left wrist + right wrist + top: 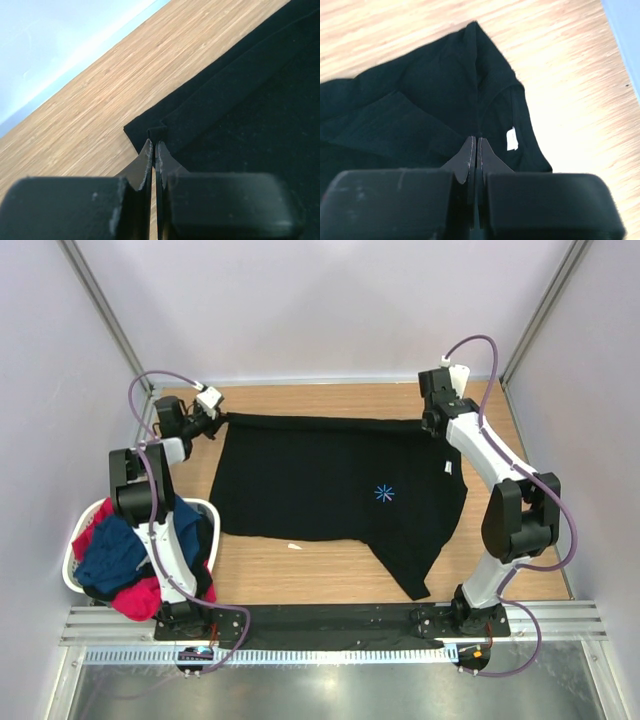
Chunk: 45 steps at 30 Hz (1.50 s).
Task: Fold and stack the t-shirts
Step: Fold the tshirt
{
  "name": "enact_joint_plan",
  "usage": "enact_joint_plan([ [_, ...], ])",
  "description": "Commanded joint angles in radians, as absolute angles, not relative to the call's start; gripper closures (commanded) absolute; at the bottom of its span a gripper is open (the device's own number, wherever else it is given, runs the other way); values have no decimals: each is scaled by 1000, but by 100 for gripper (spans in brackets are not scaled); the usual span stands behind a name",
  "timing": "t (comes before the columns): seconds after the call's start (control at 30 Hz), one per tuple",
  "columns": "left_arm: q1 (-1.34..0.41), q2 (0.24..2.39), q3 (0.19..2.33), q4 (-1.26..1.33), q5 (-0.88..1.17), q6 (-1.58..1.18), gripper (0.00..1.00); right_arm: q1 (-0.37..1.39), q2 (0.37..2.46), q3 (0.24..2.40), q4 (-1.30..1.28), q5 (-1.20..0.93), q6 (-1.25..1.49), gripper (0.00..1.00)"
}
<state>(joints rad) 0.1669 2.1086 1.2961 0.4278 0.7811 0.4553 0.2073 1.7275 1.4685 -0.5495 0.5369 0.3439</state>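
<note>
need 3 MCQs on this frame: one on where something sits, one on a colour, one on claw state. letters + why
1. Where is the white laundry basket?
A. near left, beside the left arm
B. far right corner
C. centre of the table

2. What colour is the starburst mark on the black t-shirt?
A. red
B. light blue
C. yellow

3. How do the left claw and right claw stand?
A. both open
B. left shut, right open
C. both shut on the shirt's far edge

Answers:
1 A: its rim shows by that arm's base, with a navy shirt and a red-pink shirt inside.
2 B: the top view shows pale blue spokes.
3 C: both wrist views show closed jaws with black cloth at the tips.
</note>
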Motion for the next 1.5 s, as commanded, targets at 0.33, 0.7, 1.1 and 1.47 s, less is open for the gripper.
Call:
enact_joint_plan([
  [0.33,189,2023,1239,334,804,600,100,250,1664,1393,-643,495,448,99],
  [0.7,187,2008,1218,236,779,721,100,259,1663,1333,-669,492,494,99],
  [1.1,187,1997,1207,203,758,787,100,261,1635,1309,-687,503,502,99],
  [1.47,187,1999,1212,195,746,790,100,275,1631,1339,-735,468,512,99],
])
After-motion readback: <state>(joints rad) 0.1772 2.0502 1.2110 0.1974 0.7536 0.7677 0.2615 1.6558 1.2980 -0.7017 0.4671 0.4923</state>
